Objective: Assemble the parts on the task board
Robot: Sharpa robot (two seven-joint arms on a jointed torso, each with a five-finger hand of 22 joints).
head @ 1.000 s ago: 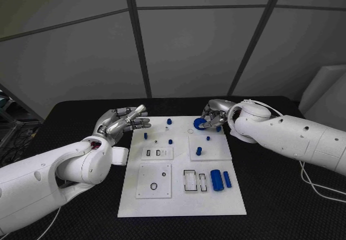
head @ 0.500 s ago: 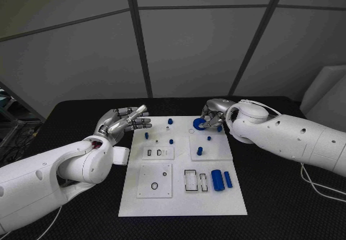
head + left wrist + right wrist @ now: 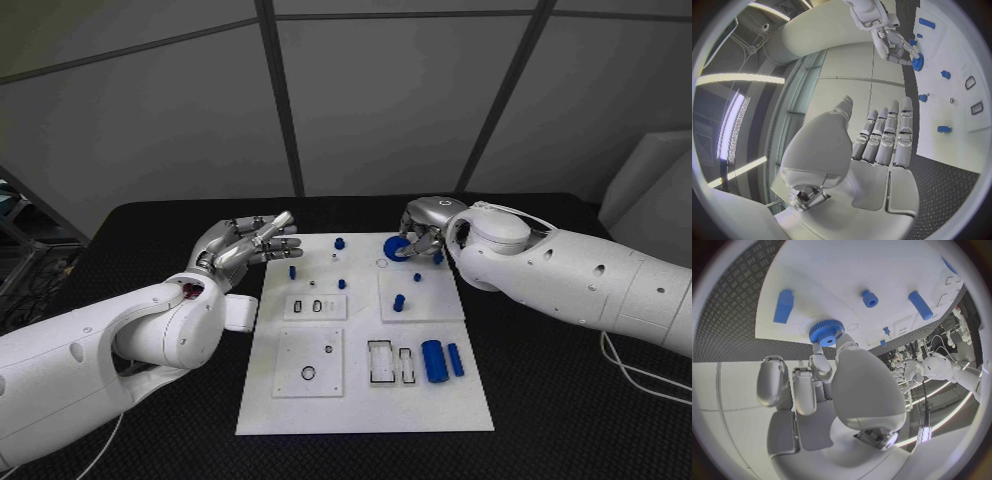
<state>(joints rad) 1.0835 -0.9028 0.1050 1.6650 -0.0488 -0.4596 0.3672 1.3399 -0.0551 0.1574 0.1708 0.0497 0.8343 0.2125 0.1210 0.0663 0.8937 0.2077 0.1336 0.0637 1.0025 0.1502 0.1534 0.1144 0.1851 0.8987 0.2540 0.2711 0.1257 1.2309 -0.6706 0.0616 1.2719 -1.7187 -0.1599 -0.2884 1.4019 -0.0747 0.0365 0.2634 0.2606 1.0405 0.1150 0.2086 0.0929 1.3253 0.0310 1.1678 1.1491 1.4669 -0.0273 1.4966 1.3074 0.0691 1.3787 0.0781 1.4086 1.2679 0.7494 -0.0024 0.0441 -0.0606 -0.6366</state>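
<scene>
The right hand (image 3: 421, 226) pinches a blue toothed gear (image 3: 826, 332) between thumb and a finger at the far edge of the white board (image 3: 361, 400), its other fingers curled just behind. Since a second ago this hand and gear have slid slightly toward the board's middle, the gear kept low over the plate. Just beside the gear stand small blue pegs (image 3: 870, 299) and a blue block (image 3: 783, 305). The left hand (image 3: 248, 242) hovers off the board's far left corner, fingers straight, spread and empty, unchanged. No writing is readable anywhere.
</scene>
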